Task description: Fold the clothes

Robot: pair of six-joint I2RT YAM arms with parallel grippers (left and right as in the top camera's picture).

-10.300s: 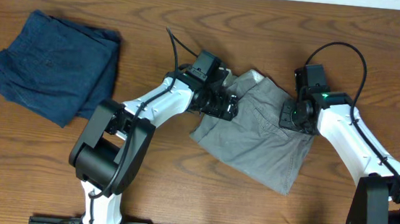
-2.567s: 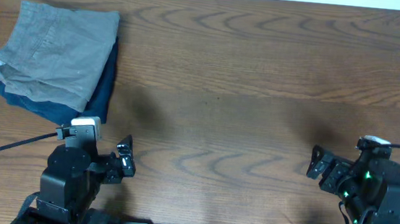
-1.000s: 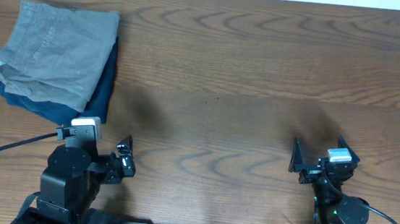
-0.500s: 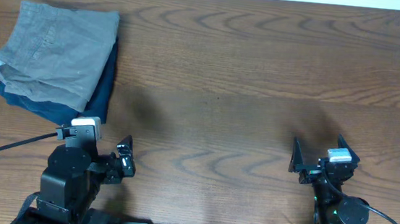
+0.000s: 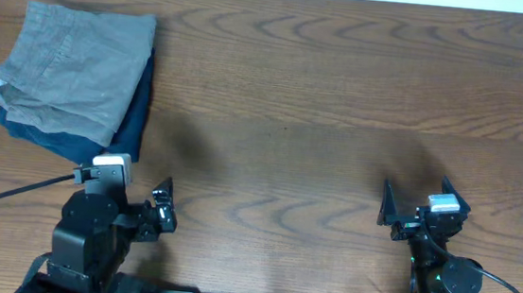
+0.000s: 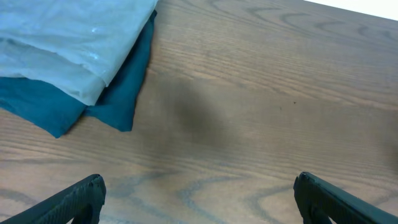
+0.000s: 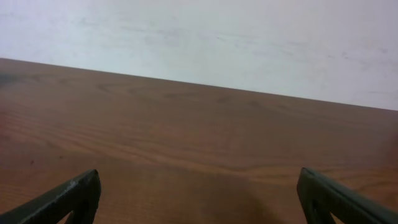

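The light grey wrinkled cotton shorts (image 5: 74, 59) lie folded flat on top of a dark navy-blue folded garment (image 5: 133, 128), whose edge shows along the shorts' near and right sides. The stack sits on a brown wood-grain table (image 5: 323, 95). The left gripper (image 5: 163, 208) sits well apart from the navy garment, on its near side and a little to the right. The right gripper (image 5: 415, 202) is much farther from it, across the table. The left wrist view shows the shorts (image 6: 68, 43) and navy garment (image 6: 118, 93) at its upper left, with the gripper's (image 6: 199, 190) dark fingertips (image 6: 84, 194) spread wide, holding nothing. The right wrist view shows only bare wood and a pale wall (image 7: 199, 37), and that gripper (image 7: 199, 186) is likewise spread and unloaded. Both arms are drawn in compactly at the table's near edge.
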